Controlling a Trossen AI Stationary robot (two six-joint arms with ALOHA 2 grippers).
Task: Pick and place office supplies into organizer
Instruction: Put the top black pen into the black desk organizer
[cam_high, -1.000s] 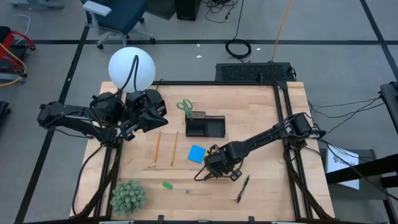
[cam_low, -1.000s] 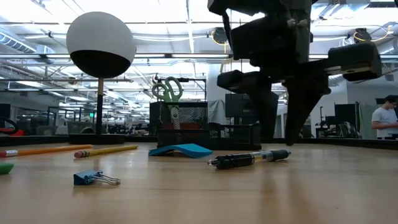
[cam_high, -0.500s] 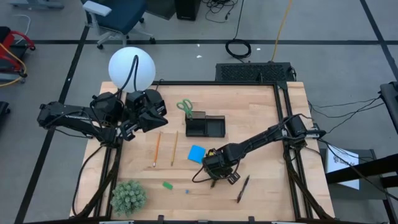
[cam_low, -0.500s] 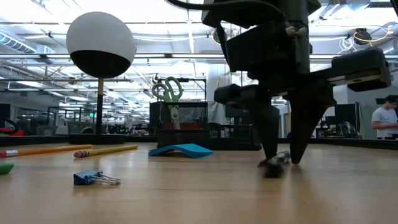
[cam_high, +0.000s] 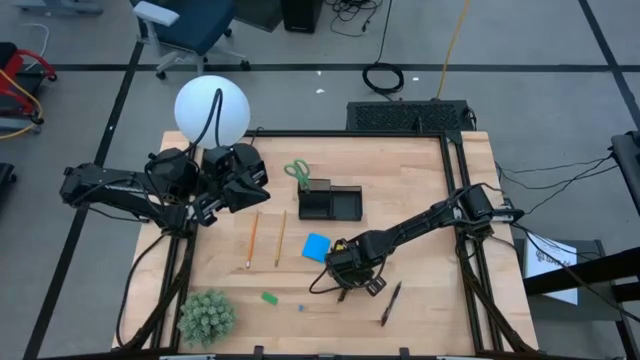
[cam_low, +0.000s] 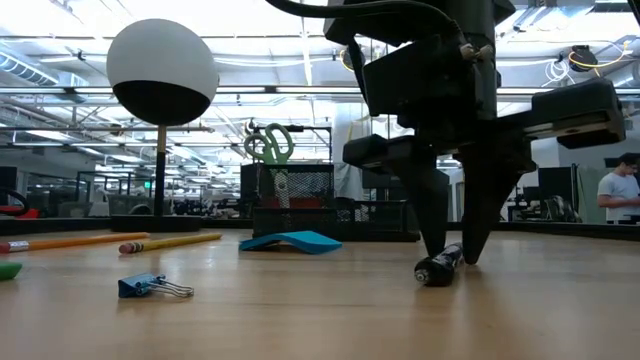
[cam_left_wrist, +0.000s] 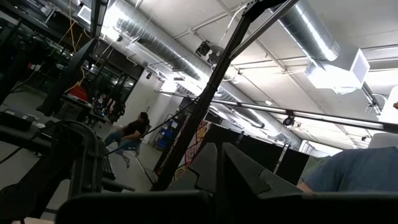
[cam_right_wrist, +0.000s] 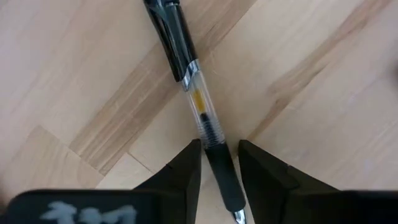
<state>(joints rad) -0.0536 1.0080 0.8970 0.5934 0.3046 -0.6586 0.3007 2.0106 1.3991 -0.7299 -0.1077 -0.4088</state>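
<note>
Wooden tabletop (cam_high: 420, 200) carries the organizer (cam_high: 330, 203) near its middle. Right pincer (cam_right_wrist: 216, 163) straddles a dark pen (cam_right_wrist: 193, 93) lying flat, fingers narrowly apart, barely touching it. Left pincer (cam_high: 250, 190) waits closed beside the lamp (cam_high: 211, 110).

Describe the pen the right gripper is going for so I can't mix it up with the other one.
Start at the black organizer mid-table and go toward the near edge, past the blue note pad. The right gripper straddles a pen lying on the wood. Unlike the other dark pen, lying untouched farther right, this one sits between the fingers.
</note>
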